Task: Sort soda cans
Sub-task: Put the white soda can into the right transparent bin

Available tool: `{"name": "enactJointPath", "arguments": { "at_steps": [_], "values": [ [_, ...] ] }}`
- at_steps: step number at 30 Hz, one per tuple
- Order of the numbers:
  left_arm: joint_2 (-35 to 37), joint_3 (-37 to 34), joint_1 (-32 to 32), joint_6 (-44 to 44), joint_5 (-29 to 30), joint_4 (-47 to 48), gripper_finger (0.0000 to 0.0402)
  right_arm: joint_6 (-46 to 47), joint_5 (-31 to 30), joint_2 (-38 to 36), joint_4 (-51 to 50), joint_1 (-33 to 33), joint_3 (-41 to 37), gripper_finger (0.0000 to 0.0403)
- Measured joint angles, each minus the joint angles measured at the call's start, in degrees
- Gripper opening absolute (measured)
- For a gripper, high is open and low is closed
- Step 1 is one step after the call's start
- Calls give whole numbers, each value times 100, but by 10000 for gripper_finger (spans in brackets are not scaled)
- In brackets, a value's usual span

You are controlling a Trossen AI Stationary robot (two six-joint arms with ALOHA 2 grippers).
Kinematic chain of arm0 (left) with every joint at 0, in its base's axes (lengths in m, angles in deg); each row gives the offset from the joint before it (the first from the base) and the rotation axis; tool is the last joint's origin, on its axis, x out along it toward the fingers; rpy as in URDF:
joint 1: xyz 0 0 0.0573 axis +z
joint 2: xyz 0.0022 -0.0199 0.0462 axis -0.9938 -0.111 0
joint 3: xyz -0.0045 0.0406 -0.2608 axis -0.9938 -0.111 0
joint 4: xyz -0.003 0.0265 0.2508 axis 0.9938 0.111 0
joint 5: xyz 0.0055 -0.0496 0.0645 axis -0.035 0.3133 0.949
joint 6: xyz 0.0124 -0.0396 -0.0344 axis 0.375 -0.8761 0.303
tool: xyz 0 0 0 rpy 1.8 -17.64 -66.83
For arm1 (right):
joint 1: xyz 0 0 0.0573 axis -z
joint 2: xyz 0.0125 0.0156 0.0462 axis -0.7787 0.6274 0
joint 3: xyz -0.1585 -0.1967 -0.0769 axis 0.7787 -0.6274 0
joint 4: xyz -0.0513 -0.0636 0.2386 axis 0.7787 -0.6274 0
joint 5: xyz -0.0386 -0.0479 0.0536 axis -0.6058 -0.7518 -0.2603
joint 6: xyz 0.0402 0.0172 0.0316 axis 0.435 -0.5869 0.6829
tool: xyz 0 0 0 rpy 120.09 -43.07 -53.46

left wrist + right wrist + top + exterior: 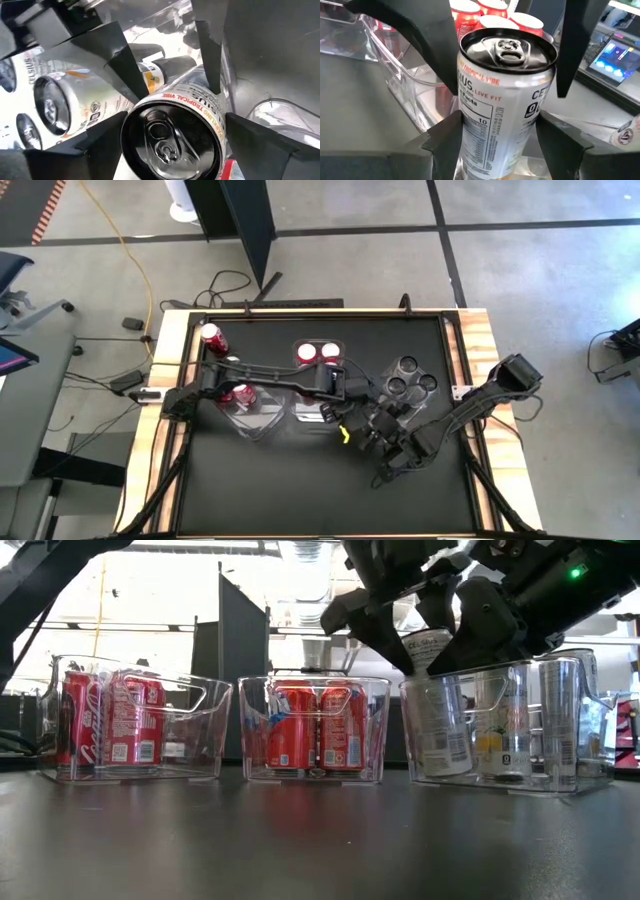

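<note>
From above, I see both end effectors meet beside the right bin (440,385). The low view shows a silver can (428,648) tilted, mostly inside that bin. At my left end effector (170,145) the fingers flank it loosely, apart; my right end effector (502,135) clamps its body, axis tilted, bin floor just below, red cans (492,10) behind

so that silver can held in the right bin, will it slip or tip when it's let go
The silver can looks smooth and glossy, so it may slide a little between the right hand fingers. It is tall and narrow and hangs tilted in the right bin, so it could topple if dropped. Its tab looks unopened, so probably full and weighty.
</note>
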Motion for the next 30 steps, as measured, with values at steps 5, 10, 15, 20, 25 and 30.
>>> {"name": "enactJointPath", "arguments": {
  "at_steps": [5, 10, 15, 20, 25, 30],
  "values": [
    [98, 0, 2, -86, 42, -9, 319, 181, -108, -41, -220, -39, -4, 255],
    [182, 15, 7, -225, 118, -4, 319, 275, -131, -47, -218, -36, -11, 255],
    [212, 17, 9, -312, 43, 59, 319, 302, -125, -50, -215, -36, -11, 255],
    [217, 17, 9, -370, 108, 65, 319, 302, -127, -52, -216, -37, -9, 255],
    [288, 17, 8, -449, 175, 88, 320, 302, -111, -54, -212, -39, -7, 255],
    [286, 13, 22, -518, 251, 106, 320, 330, 68, -65, -223, -39, 2, 255]
  ]
}}
